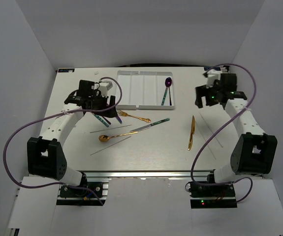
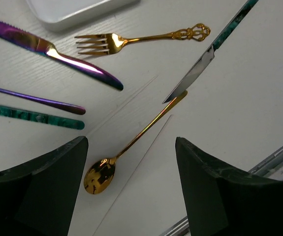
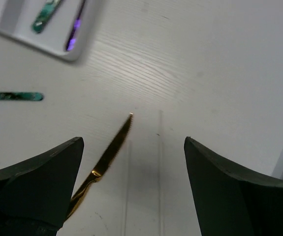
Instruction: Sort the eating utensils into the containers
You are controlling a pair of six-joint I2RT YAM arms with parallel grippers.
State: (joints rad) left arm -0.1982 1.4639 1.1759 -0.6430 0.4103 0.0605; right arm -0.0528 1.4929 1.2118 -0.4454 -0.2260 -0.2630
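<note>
Inside tray [image 1: 131, 91], rightmost slot, purple spoon [image 1: 168, 82] already sorted. Over bench [image 1: 156, 152], left pincer [image 2: 131, 142] wide, empty above gold spoon [image 2: 100, 175]; right pincer [image 3: 134, 142] wide, empty near gold knife [image 3: 112, 145].

Bare tabletop [image 1: 173, 147] between gold knife [image 1: 191, 132] and teal-handled knife [image 1: 150, 126]; gold fork [image 1: 133, 117], gold spoon [image 1: 110, 136] near tray's [image 1: 146, 106] left front.

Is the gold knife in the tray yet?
Out: the gold knife lies on the table, right of the white tray, apart from it.
</note>
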